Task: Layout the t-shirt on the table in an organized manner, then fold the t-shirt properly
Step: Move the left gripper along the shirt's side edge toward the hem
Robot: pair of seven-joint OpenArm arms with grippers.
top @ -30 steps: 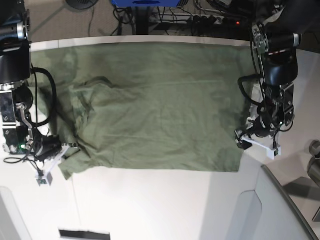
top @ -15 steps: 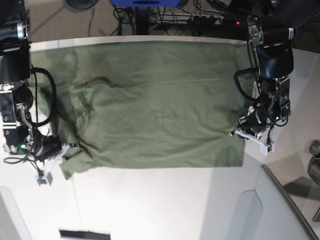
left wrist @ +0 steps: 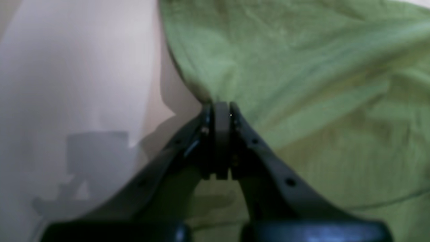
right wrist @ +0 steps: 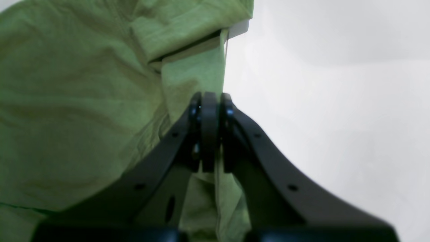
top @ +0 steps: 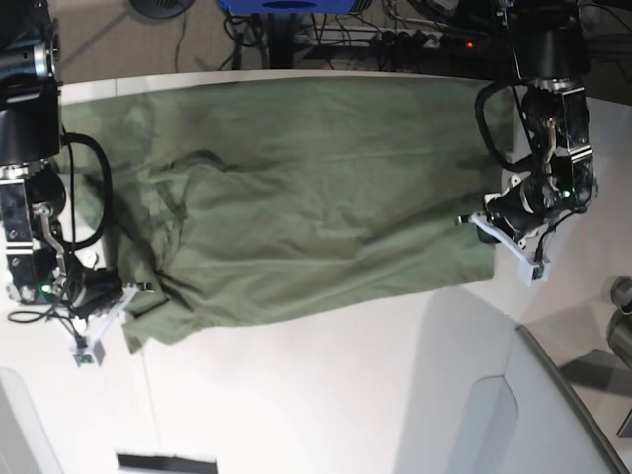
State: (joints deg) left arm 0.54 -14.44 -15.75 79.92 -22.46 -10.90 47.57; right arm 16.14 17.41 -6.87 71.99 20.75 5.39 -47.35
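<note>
No readable text, label, brand or number shows in any view; surfaces appear unmarked.

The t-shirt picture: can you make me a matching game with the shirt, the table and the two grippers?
Things:
1. t-shirt
2. table
3. left gripper
4. right gripper

Descriptions:
A. white and smooth
B. shut on the shirt at the base view's right
C. olive green and wrinkly
D. shut on the shirt at the base view's left

Pairs: 1-C, 2-A, 3-B, 4-D
</note>
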